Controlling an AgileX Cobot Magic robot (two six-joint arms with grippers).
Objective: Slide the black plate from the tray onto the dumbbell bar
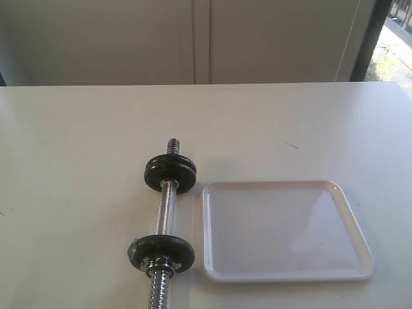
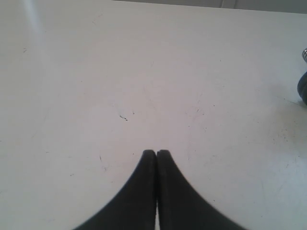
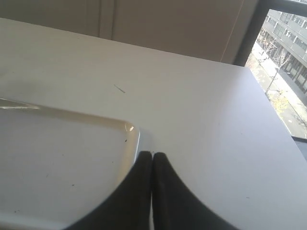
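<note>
Your far black plate (image 1: 170, 172), a flat round iron disc with a raised rim ring, sits threaded on the knurled chrome dumbbell bar (image 1: 167, 212). A near black plate (image 1: 162, 252) of the same look sits toward the bar's other end, with a chrome collar nut (image 1: 156, 264) against its outer face. You cannot tell from these views which of the two is the one the task names. The bar lies on the table just beside one side of the shallow glossy white rectangular tray (image 1: 270, 185), which has rounded corners and a low raised rim, and both plates are outside it. Your left gripper (image 2: 156, 153) has its black fingers pressed together over bare tabletop, holding nothing. Your right gripper (image 3: 152, 155) likewise has its fingers together, with the tips high above the table. The matte white table (image 1: 77, 161) carries faint scuffs and a small dark mark (image 1: 291, 145). Behind it stand pale wall panels (image 1: 193, 38), and a dark-framed window (image 3: 283, 52) shows a street with buildings and trees.
</note>
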